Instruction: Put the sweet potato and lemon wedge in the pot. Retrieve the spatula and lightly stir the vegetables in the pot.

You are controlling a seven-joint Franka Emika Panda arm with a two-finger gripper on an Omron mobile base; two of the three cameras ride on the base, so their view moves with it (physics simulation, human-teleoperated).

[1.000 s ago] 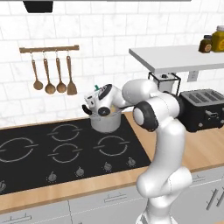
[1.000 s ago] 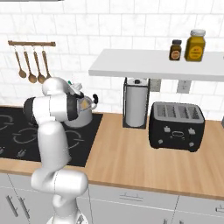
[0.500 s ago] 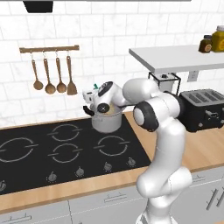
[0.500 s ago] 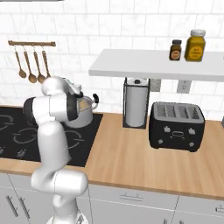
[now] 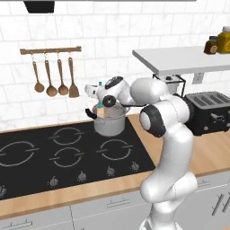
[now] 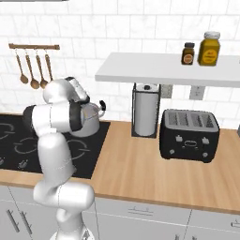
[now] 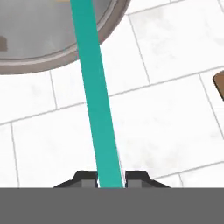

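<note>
One silver pot (image 5: 109, 124) with black loop handles, seated on the rear right burner of the black cooktop (image 5: 40, 157), close to the tiled wall (image 5: 112, 49). From the right base view, same pot (image 6: 92, 124) partly hidden behind the arm's elbow, at the cooktop's (image 6: 89, 154) right rear corner. In the hand view, round grey pot rim (image 7: 65, 57) at the upper left, against white tile (image 7: 166, 113).

Teal spatula handle (image 7: 98, 109) ran straight from between the two dark fingertips up across the pot rim. Gripper (image 7: 110, 180) clamped narrow on that handle, a finger (image 7: 85, 178) pressed to each side. In the left base view, gripper (image 5: 101, 99) hovered directly above the pot's mouth, with a small teal tip (image 5: 100, 83) showing above the hand (blade end and pot contents could not be made out).

Further out: four wooden utensils (image 5: 53, 76) hung on a wall rail left of the pot. Paper towel roll (image 6: 145, 110) in its stand stood on the wooden counter (image 6: 140, 173), right of the cooktop. Black toaster (image 6: 189, 135) just beside the roll. White shelf (image 6: 173, 68) above both, carrying two jars (image 6: 201, 48).
</note>
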